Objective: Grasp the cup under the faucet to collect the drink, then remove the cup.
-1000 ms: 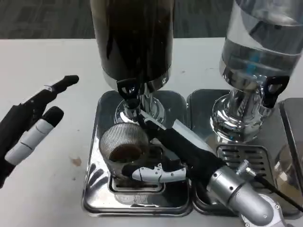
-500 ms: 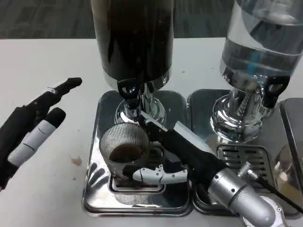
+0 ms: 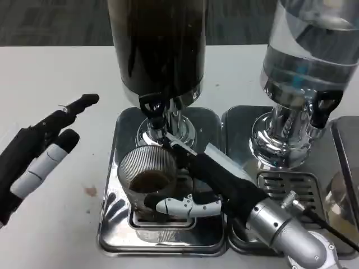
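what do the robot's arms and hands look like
The right forearm is a silver metal cylinder with a bolt and a thin black cable at the wrist. The right hand has a mostly black body, a thin white strip along its top edge and white-and-black fingers. The left hand is mostly black, with one white finger segment tipped black.

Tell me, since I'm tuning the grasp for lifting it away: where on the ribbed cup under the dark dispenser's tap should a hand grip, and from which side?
Grip the cup around its ribbed side wall, coming from the robot's right as the right hand already does. It stands upright and open-topped with drink inside, and the tap hangs above, so a top approach looks blocked.
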